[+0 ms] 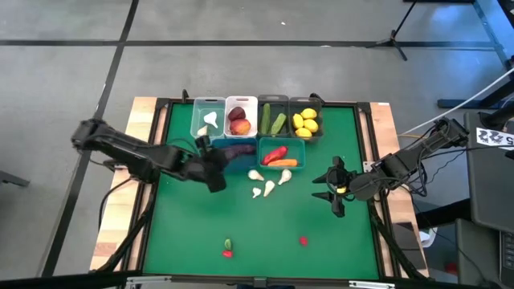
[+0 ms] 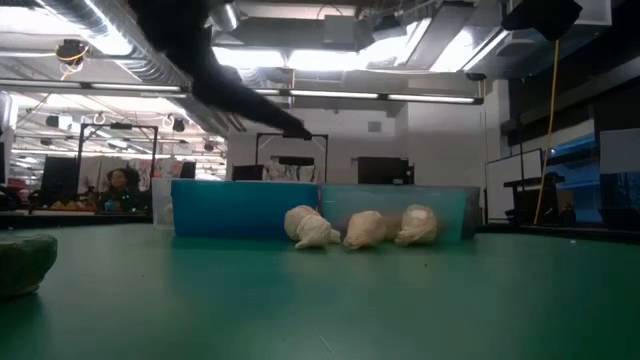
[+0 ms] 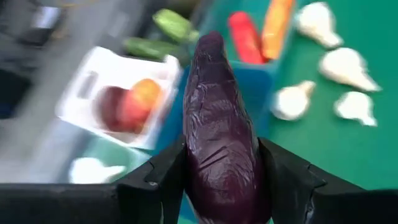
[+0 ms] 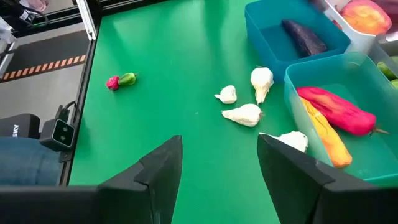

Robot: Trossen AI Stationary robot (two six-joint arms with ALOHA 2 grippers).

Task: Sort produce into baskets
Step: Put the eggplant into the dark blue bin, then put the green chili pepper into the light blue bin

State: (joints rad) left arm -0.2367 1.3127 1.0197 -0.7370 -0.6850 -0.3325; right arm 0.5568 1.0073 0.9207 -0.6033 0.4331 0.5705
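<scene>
While the left claw [image 3: 221, 186] grips a dark purple eggplant [image 3: 221, 124] between its two fingers, it hangs above the blue bin [image 1: 238, 154], which sits in the far half of the green worktop [image 1: 193, 233], just in front of the row of bins along the far edge. In that blue bin another eggplant [image 4: 303, 37] already lies. Beside it, the teal bin [image 1: 281, 155] holds a red pepper [image 4: 336, 109] and an orange carrot [image 4: 326, 138]. Along the far edge stand the clear bin [image 1: 208, 118] with white garlic, the white bin [image 1: 240, 117] with peaches, and two dark bins with cucumbers [image 1: 272, 122] and lemons [image 1: 305, 122]. Four loose garlic bulbs [image 1: 264, 183] lie on the worktop just in front of the teal bin. The right claw [image 4: 219, 168] hovers near the right edge with its fingers spread apart, holding nothing. Small red-and-green pieces [image 1: 227, 248] lie near the near edge.
</scene>
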